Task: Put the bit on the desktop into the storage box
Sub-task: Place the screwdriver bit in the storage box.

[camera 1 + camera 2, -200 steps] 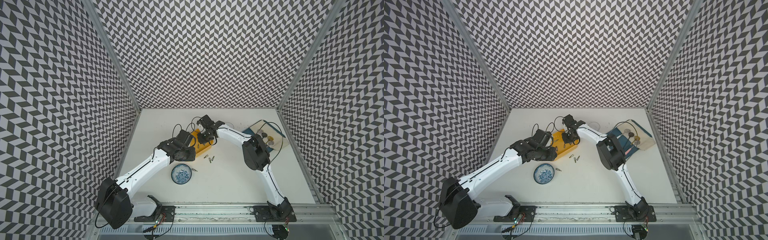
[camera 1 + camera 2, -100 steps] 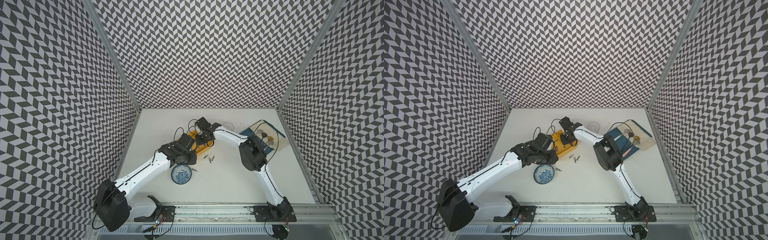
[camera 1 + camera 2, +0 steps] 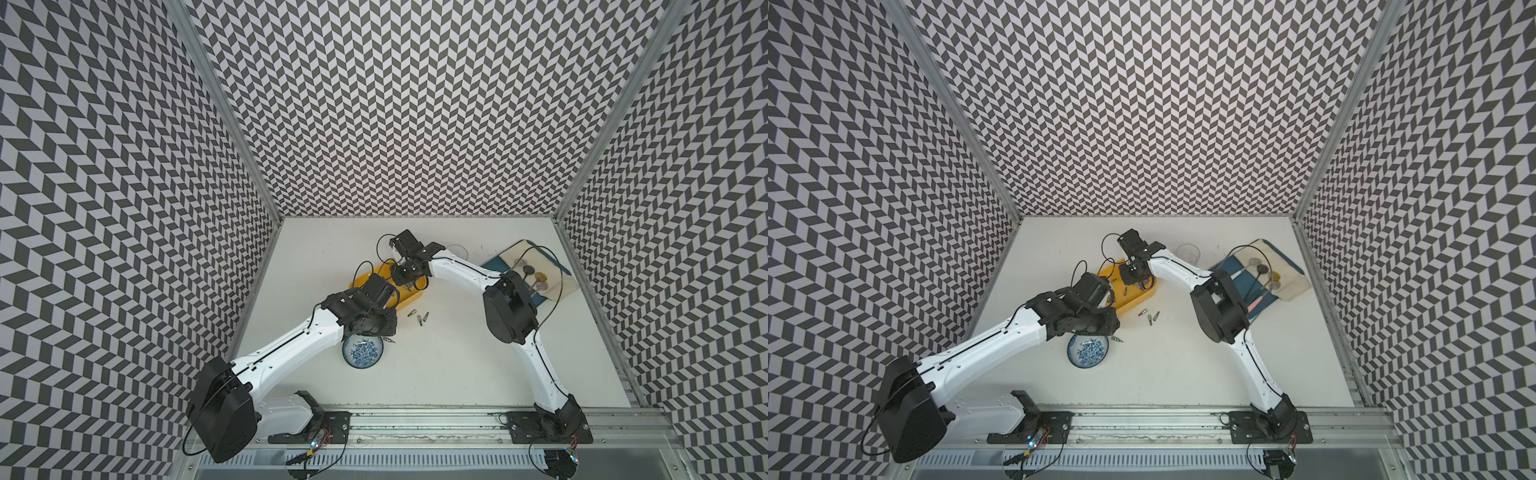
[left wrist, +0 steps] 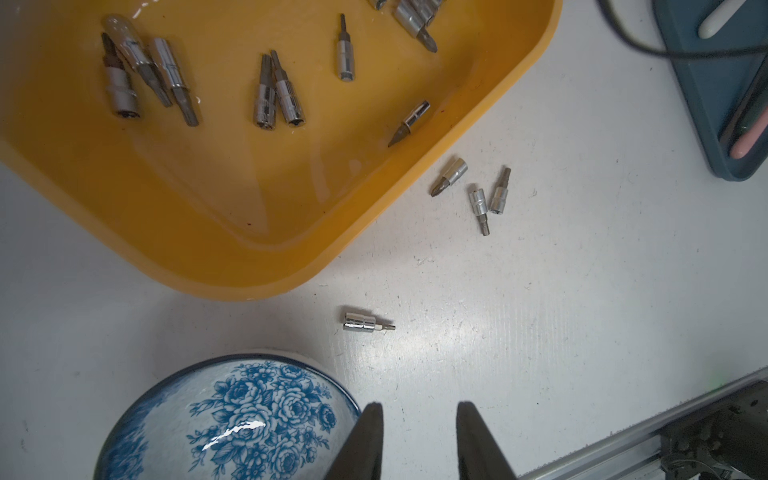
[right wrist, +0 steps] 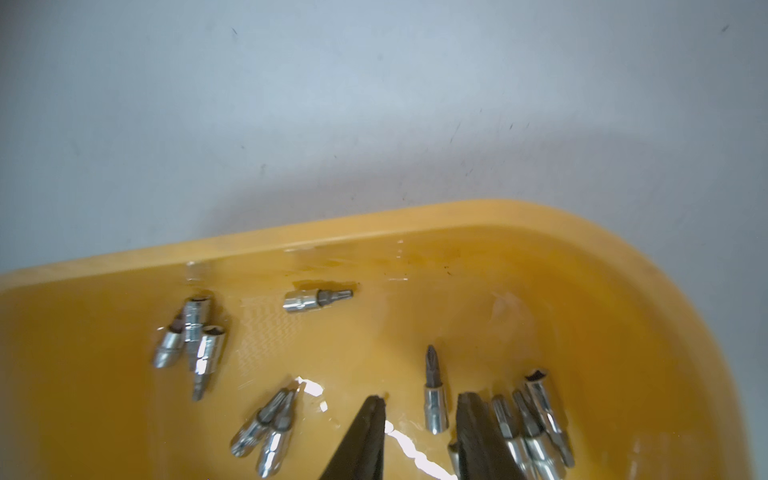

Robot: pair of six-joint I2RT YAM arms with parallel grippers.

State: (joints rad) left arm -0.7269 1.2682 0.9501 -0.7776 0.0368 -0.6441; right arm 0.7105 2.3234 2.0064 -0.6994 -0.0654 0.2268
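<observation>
Bit (image 4: 365, 323) lies flat on desktop (image 4: 540, 311), long axis level, tip pointing away from bowl (image 4: 257, 411). Left gripper (image 4: 419, 405) fingers apart, empty. Right gripper (image 5: 422, 399) fingers apart over storage box (image 5: 623, 332).

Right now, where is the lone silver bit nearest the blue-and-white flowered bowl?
Left wrist view: the silver bit lies on the white desktop between that bowl and the yellow storage box.

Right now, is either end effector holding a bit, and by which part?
Neither holds anything. Left end effector open over the desktop; right end effector open over the storage box.
</observation>
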